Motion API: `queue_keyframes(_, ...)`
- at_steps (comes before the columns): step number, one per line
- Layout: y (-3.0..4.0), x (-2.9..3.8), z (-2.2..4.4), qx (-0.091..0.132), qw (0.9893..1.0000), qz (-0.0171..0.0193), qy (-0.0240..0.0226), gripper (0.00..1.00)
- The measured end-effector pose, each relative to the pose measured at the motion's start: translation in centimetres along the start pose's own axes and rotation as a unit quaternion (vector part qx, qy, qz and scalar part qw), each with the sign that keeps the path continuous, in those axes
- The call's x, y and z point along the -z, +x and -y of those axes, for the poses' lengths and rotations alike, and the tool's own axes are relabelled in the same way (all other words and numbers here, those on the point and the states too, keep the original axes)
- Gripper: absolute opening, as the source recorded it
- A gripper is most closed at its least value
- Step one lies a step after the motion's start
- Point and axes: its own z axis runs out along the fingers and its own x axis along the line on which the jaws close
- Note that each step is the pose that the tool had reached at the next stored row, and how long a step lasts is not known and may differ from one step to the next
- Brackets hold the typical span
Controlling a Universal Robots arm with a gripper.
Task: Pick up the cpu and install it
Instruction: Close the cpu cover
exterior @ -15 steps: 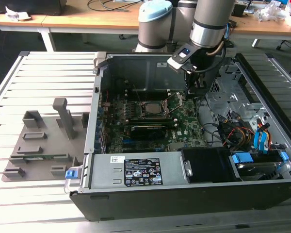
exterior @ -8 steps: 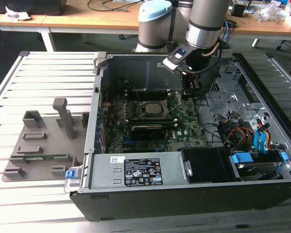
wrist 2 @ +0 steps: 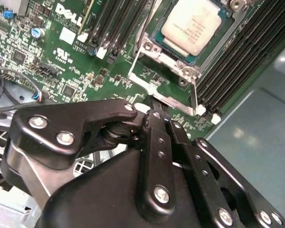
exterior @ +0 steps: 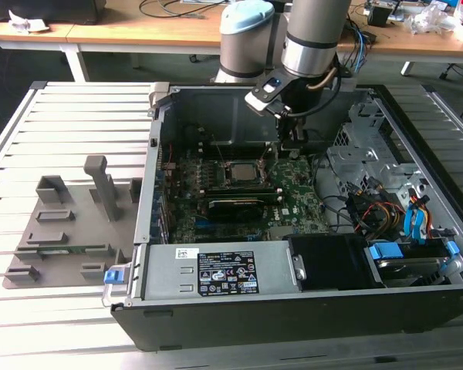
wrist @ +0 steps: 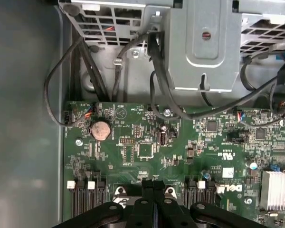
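hand [wrist: 153,184]: closed, fingers [wrist: 148,195] pressed together, nothing between them; low over the motherboard [wrist: 142,142], just beside the socket frame [wrist 2: 147,47]
cpu [wrist 2: 194,26]: lies flat inside the socket frame, apart from the hand
done: pick and placement look complete, my read
left: whether the frame is latched, can't tell
around: memory slots [wrist 2: 237,61] flank the socket; long dark card [exterior: 243,202] near it; drive cage [wrist: 204,47] and cables [wrist: 57,85] close by; grey fixture tray [exterior: 62,231] on the table [exterior: 69,116] outside the computer case [exterior: 293,316]
in the way: nothing over the cpu; cables and case walls crowd the hand
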Motion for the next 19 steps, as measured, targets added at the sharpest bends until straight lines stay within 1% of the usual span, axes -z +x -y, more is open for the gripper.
queue_keyframes(3, 0.02, -0.03, 0.61, 0.000, 1.0000, 0.0000, 0.0000, 0.11)
queue_keyframes(6, 0.03, -0.05, 1.05, 0.000, 1.0000, 0.0000, 0.0000, 0.11)
queue_keyframes(8, 0.06, -0.09, 1.97, 0.000, 1.0000, 0.0000, 0.0000, 0.11)
queue_keyframes(11, 0.08, -0.11, 2.52, 0.000, 1.0000, 0.0000, 0.0000, 0.11)
queue_keyframes(13, 0.10, -0.13, 3.13, 0.000, 1.0000, 0.0000, 0.0000, 0.11)
queue_keyframes(14, 0.10, -0.14, 3.31, 0.000, 1.0000, 0.0000, 0.0000, 0.11)
queue_keyframes(17, 0.12, -0.28, 3.58, 0.000, 1.0000, 0.0000, 0.0000, 0.11)
queue_keyframes(19, 0.15, -0.60, 4.10, 0.000, 1.0000, 0.0000, 0.0000, 0.11)
